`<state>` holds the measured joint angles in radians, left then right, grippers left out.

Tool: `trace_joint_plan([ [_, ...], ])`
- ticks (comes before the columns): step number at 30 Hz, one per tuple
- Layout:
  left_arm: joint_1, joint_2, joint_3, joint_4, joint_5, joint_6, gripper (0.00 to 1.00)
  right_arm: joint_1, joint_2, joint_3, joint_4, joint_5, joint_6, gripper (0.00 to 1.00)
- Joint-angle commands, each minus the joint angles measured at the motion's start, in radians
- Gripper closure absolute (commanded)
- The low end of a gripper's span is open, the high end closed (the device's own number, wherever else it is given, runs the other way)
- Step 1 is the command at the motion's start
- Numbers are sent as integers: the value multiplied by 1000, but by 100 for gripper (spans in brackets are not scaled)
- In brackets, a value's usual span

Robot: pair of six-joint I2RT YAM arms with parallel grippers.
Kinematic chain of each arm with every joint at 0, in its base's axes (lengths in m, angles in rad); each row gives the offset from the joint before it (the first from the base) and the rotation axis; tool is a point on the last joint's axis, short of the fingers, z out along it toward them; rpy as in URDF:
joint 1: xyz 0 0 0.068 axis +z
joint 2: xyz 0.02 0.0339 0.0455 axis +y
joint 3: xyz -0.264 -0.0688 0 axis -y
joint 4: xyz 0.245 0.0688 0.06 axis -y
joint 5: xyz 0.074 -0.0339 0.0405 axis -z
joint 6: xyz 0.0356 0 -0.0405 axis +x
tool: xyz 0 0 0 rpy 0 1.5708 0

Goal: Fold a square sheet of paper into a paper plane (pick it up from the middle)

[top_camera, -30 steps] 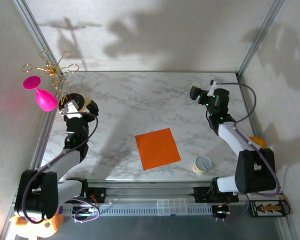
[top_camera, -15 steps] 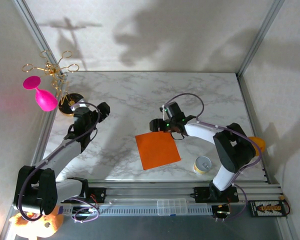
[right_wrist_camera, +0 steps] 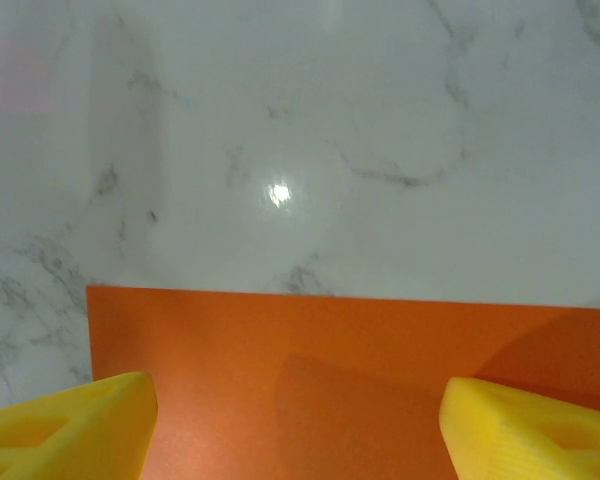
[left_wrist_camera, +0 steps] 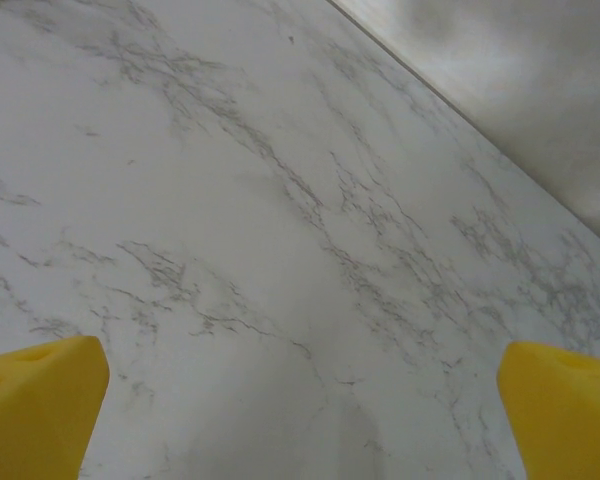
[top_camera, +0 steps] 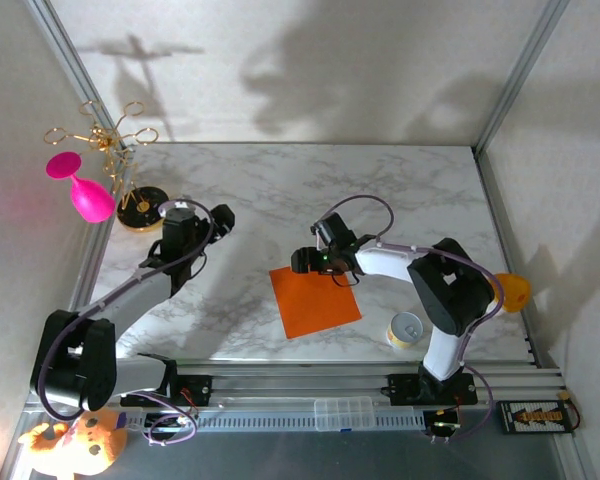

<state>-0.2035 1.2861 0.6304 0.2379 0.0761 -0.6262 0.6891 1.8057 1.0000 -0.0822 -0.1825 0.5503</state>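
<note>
A: Though well apart from the action, worth a first glance at the left gripper [top_camera: 218, 218], out over bare marble toward the left edge of the table [top_camera: 280, 180]: spread wide, pinching nothing.

B: Noted. Then across to the square sheet of paper [top_camera: 318, 298], flat and unfolded, lying near the middle of the near edge.

A: And right above its far edge, the right gripper [top_camera: 302, 262], with yellow fingers [right_wrist_camera: 70, 420] parted over the orange, gripping nothing yet.

B: Too close to the rim for a pick from the middle, by the look of it. Better to slide in toward the centre of the sheet before dropping.

A: Agreed. Then straight down, pads onto the paper, light pressure, and a slow close to bunch up a small ridge.

B: Tricky with something this thin on smooth marble. Likely to skate instead of buckling if pressed unevenly.

A: Worth minding the yellow can [top_camera: 405, 328] too, near the sheet's near right corner, close to the near edge.

B: Plenty of folding ahead; no crease anywhere to be seen.
</note>
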Motion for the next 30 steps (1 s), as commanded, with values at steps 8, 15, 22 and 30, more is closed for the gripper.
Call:
trace_joint_plan([
  [8,-69,66,87,-108,-25,-47,1,-41,151,122,-21,205,227,21],
  [15,-132,131,150,-214,-44,-85,1,-85,212,219,48,127,324,21],
  [22,-284,270,312,-453,-107,23,0,-172,30,220,106,4,240,12],
  [30,-512,558,646,-709,-231,36,1,-316,-139,33,47,117,147,3],
])
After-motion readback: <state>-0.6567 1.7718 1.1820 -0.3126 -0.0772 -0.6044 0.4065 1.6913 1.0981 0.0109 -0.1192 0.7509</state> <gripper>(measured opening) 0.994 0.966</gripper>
